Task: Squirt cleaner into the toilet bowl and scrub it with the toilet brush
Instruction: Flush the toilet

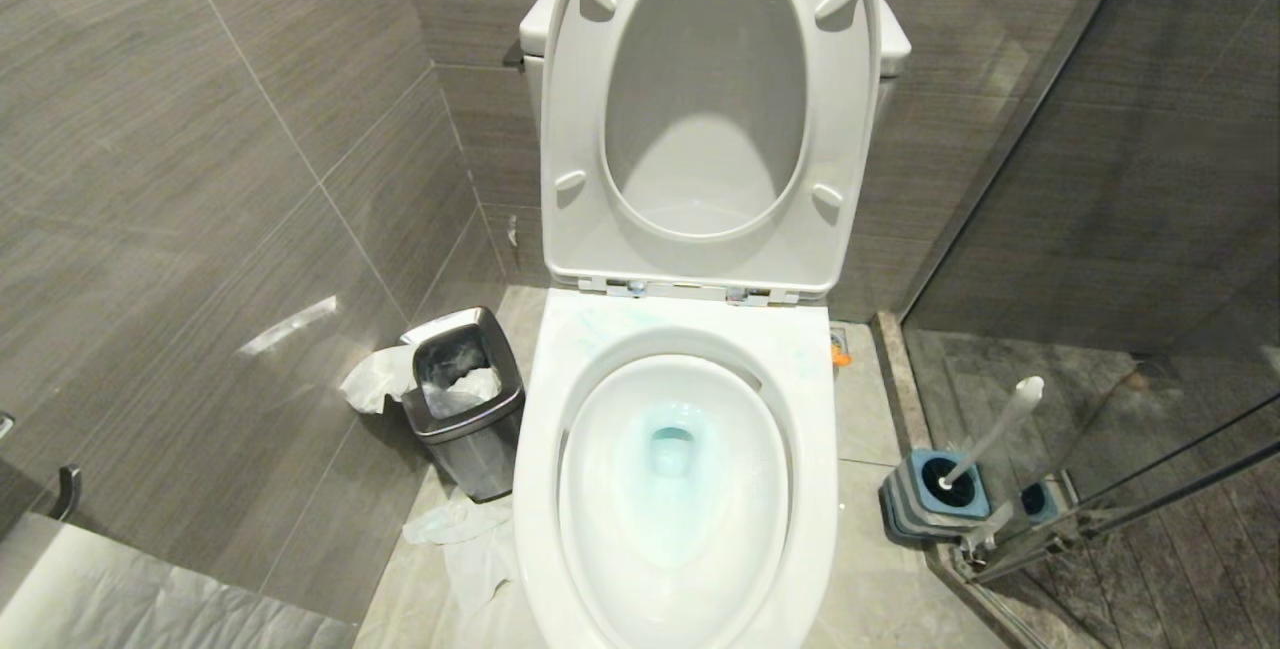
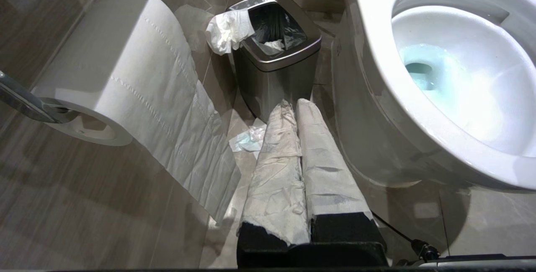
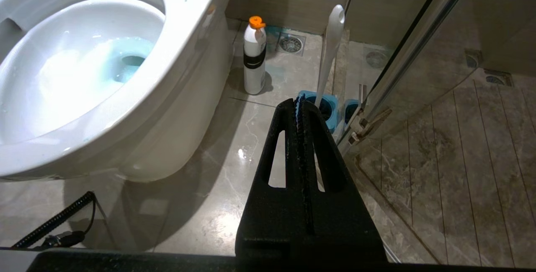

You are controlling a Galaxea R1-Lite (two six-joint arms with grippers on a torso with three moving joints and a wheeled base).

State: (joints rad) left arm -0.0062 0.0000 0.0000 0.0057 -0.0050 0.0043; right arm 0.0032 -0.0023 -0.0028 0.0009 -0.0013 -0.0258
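Observation:
The white toilet bowl (image 1: 700,569) fills the middle of the head view, with its seat and lid (image 1: 700,259) raised. Pale turquoise cleaner (image 1: 672,449) tints the water around the drain, and faint streaks of it mark the rim. The toilet brush (image 1: 1000,424) stands with its white handle tilted in a grey-and-blue holder (image 1: 935,494) on the floor to the right. Neither arm shows in the head view. My left gripper (image 2: 295,103), wrapped in white paper, is shut and empty beside the bowl's left. My right gripper (image 3: 296,101) is shut and empty, short of the toilet brush (image 3: 331,54).
A steel waste bin (image 1: 465,399) with tissue stands left of the toilet, and crumpled tissue (image 1: 460,529) lies on the floor. A toilet paper roll (image 2: 117,66) hangs on the left wall. A white bottle with an orange cap (image 3: 254,58) stands behind the holder. A glass shower door (image 1: 1100,349) closes off the right.

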